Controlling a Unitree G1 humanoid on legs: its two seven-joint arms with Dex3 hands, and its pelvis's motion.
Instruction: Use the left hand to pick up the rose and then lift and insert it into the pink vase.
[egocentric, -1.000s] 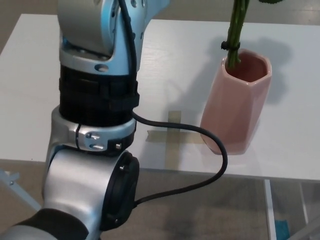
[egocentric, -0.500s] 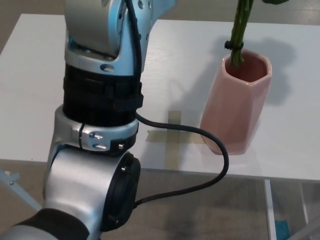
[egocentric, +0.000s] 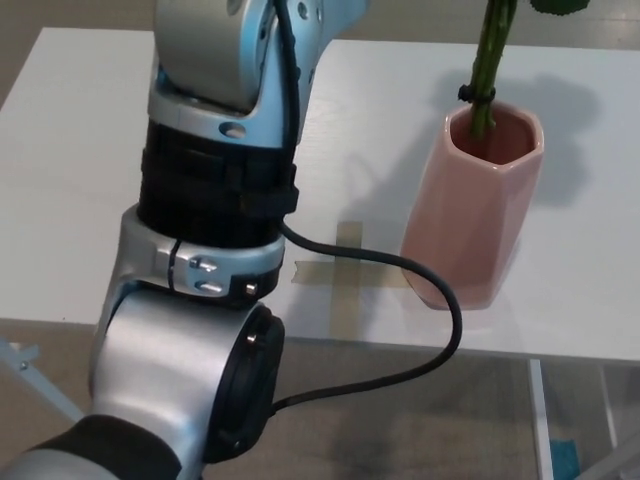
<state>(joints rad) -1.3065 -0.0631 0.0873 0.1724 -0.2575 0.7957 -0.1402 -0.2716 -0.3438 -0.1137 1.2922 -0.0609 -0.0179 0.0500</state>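
Note:
A pink faceted vase (egocentric: 470, 210) stands upright on the white table (egocentric: 80, 150), right of centre. The rose's green stem (egocentric: 488, 62) reaches down into the vase's mouth; a black band wraps the stem just above the rim, and a leaf shows at the top edge. The flower itself is cut off above the picture. My left arm (egocentric: 215, 190) fills the left half of the view, rising from the bottom left to the top edge. Its hand is out of the picture, so what holds the stem is hidden. My right hand does not show.
A black cable (egocentric: 400, 330) loops from my left arm past the table's near edge, in front of the vase's base. A tan tape cross (egocentric: 345, 270) marks the table just left of the vase. Floor and a table leg (egocentric: 540, 420) show below.
The rose stem has shifted right and leans about as much as before inside the vase mouth. My left forearm has swung to the right with it. The vase has stayed put.

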